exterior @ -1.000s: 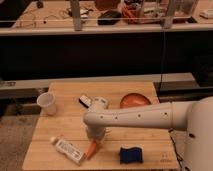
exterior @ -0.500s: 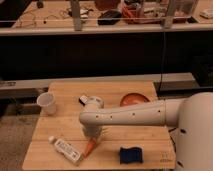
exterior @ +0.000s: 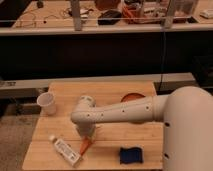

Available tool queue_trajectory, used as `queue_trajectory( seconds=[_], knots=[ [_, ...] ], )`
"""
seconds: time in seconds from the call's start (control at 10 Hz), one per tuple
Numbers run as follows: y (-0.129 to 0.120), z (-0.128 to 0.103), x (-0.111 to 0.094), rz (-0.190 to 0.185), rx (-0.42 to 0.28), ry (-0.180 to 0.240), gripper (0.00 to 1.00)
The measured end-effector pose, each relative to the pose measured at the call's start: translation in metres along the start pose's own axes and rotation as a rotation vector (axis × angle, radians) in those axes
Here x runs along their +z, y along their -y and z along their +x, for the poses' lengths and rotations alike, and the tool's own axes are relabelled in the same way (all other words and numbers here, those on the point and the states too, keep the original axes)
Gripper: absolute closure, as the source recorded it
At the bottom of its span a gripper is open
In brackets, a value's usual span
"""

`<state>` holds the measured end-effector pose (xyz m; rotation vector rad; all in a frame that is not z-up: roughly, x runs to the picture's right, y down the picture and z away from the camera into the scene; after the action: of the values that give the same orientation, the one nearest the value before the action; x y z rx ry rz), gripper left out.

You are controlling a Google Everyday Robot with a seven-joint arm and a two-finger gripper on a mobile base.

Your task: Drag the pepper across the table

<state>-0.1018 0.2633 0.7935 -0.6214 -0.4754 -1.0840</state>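
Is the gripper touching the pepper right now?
Cannot tell. In the camera view the gripper hangs right over the pepper, but the arm hides any contact.

White arm [exterior: 130, 111] comes in from the big rounded shoulder housing [exterior: 192, 130] at right and runs approx. horizontal leftward, ending in a rounded wrist joint [exterior: 84, 106]. Gripper [exterior: 87, 135] hangs straight down under that joint, left of centre in the view, pointing downward, approx. perpendicular to the forearm.
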Motion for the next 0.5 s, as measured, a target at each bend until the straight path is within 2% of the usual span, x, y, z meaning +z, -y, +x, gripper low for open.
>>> queue_trajectory(
  seconds=[0.5],
  knots=[
    [0.034,0.002,0.0,-0.018,-0.049,0.008,1.0]
  ],
)
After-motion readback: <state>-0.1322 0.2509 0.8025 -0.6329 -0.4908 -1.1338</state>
